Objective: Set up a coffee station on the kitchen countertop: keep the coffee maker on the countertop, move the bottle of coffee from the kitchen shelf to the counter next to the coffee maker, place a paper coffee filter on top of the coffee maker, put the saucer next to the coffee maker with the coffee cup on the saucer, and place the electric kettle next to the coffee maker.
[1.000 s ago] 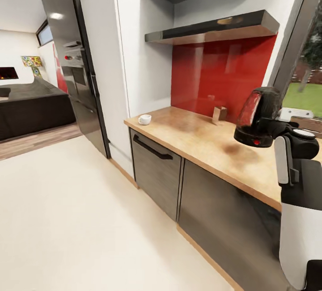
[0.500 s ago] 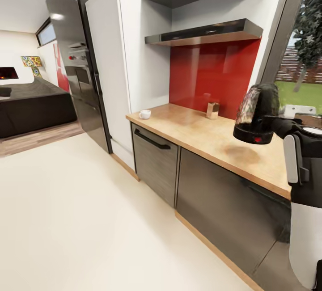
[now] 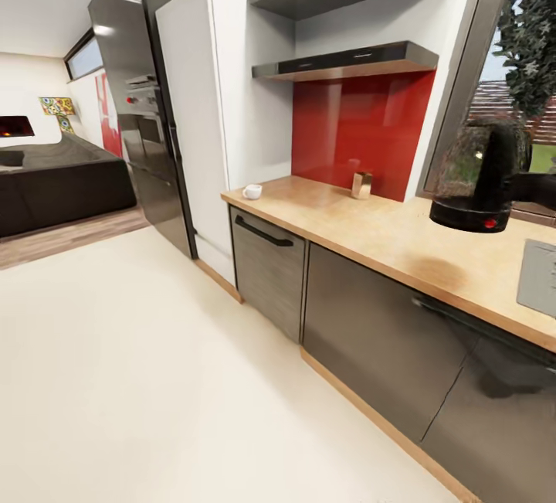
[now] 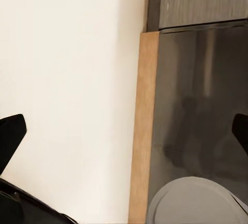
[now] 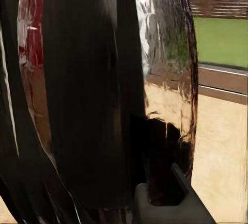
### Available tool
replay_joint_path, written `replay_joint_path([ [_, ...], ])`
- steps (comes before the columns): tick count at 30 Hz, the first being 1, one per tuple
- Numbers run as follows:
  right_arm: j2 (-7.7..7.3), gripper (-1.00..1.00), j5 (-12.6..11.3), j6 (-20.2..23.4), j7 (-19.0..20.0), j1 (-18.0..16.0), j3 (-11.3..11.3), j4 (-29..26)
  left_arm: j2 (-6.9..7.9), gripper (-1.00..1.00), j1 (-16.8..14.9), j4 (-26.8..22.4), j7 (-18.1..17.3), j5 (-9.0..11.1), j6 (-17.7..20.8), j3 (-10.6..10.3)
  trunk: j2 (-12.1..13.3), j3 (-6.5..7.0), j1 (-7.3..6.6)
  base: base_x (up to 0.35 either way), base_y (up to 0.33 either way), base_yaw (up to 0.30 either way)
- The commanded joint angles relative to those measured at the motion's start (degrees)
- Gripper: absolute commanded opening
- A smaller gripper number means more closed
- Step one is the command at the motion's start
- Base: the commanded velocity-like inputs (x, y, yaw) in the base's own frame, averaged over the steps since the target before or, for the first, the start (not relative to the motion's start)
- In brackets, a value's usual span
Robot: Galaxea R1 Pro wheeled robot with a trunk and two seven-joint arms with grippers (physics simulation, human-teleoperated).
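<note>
The right gripper (image 5: 160,195) seems clenched on the electric kettle's (image 3: 480,175) handle, though it is mostly hidden. The kettle hangs just above the counter (image 3: 386,236). The view has drawn back a little along the counter. The left gripper (image 4: 124,131) is released, holding nothing. The coffee cup (image 3: 252,192) sits far off.

electric kettle (image 3: 477,175): handle side cut off by the head view's right edge, hold not made out | right tool: fingertips hidden behind the kettle's glass in the right wrist view | sink (image 3: 539,277): cut off at the right edge | small object (image 3: 361,185) at the worktop's (image 3: 401,244) back edge: too small to be identified
</note>
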Motion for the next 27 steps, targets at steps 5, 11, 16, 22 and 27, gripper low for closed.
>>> replay_joint_path([
  [5, -2.58, -1.00, -0.6, 0.5, 6.5, -0.2, -1.3, -0.1, 0.01, 1.00, 0.0, -0.1, 0.0, 0.2, -0.1, -0.2, 0.0, -0.04, -0.02, -0.199, 0.000, 0.000],
  [11, -4.01, -1.00, -0.5, 0.6, 15.0, -0.2, -7.7, -0.1, 0.01, 1.00, 0.0, -0.4, -0.1, 0.2, -0.1, -0.3, 0.0, -0.04, -0.02, -0.092, 0.000, 0.000],
  [16, -4.20, -1.00, -0.2, 0.6, 16.5, 0.1, -8.8, -0.1, 0.01, 1.00, 0.0, -0.8, 0.0, 0.2, -0.1, -0.2, 0.0, -0.04, -0.02, -0.010, 0.000, 0.000],
  [22, -4.22, -1.00, -0.1, 0.6, 16.7, 0.2, -8.9, -0.1, 0.01, 1.00, 0.0, -0.9, 0.0, 0.2, -0.1, -0.2, 0.0, -0.04, -0.02, -0.001, 0.000, 0.000],
  [27, -4.22, -1.00, -0.1, 0.6, 16.8, 0.3, -9.0, 0.0, 0.01, 1.00, 0.0, -0.9, 0.0, 0.2, -0.1, -0.2, 0.0, -0.04, -0.02, 0.000, 0.000, 0.000],
])
